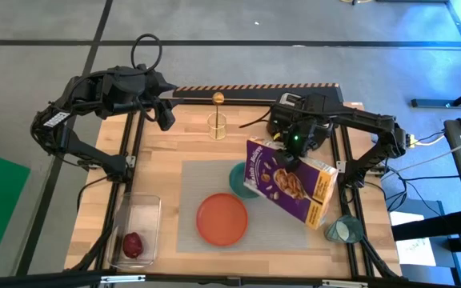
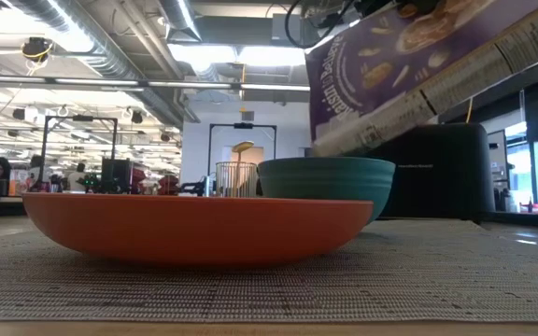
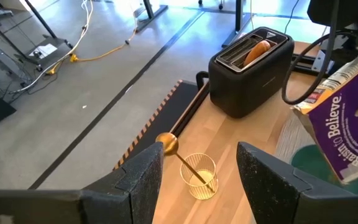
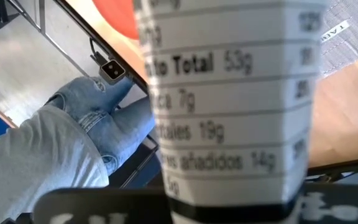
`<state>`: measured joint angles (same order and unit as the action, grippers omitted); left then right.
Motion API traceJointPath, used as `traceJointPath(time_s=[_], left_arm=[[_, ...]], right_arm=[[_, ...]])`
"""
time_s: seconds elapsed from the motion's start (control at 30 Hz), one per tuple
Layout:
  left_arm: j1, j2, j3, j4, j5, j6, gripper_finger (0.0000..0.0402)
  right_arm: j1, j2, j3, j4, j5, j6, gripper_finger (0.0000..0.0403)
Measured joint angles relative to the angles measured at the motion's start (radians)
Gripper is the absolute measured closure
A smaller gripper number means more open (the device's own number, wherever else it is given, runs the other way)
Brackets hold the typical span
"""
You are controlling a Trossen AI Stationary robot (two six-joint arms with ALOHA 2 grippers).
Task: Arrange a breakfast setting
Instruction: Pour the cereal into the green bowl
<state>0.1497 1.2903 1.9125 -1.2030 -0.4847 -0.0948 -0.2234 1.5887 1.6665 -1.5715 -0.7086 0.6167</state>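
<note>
My right gripper (image 1: 291,149) is shut on a purple cereal box (image 1: 293,182), which tilts above the teal bowl (image 1: 241,181). The bowl and the round orange plate (image 1: 221,218) rest on the grey placemat (image 1: 189,184). The gold spoon (image 1: 218,99) stands in a wire holder (image 1: 217,125). My left gripper (image 1: 166,117) is open and empty at the far left, above the table; in its wrist view (image 3: 201,152) the spoon lies ahead. The teal cup (image 1: 344,230) stands at the near right. The dark red fruit (image 1: 133,244) lies in the clear tub. The bagel (image 3: 257,52) sticks out of the toaster. My right gripper holds the cereal box at its far end (image 1: 282,160), coming from above and the far side. The box's narrow printed side (image 4: 229,124) fills the wrist view and hides the fingers. The box is lifted clear and tilted, its lower corner (image 2: 318,147) above the bowl.
The black toaster (image 3: 250,71) stands at the far edge, under my right arm. The clear plastic tub (image 1: 134,230) sits at the near left corner. A person in jeans (image 4: 86,124) stands by the table's near edge. Bare wood lies between the tub and the spoon holder.
</note>
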Motion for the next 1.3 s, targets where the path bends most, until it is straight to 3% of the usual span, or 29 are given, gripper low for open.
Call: traceJointPath(time_s=[0.6, 0.83, 1.3], left_arm=[[0.000, 0.000, 0.000, 0.000, -0.002, 0.000, 0.0202], [0.000, 0.000, 0.000, 0.000, -0.001, 0.000, 0.0202], [0.000, 0.000, 0.000, -0.001, -0.001, -0.001, 0.0202]], right_arm=[[0.000, 0.000, 0.000, 0.001, 0.002, -0.026, 0.0397], [-0.028, 0.000, 0.000, 0.001, 0.072, -0.006, 0.0396], [-0.026, 0.000, 0.000, 0.000, 0.039, -0.025, 0.0396]])
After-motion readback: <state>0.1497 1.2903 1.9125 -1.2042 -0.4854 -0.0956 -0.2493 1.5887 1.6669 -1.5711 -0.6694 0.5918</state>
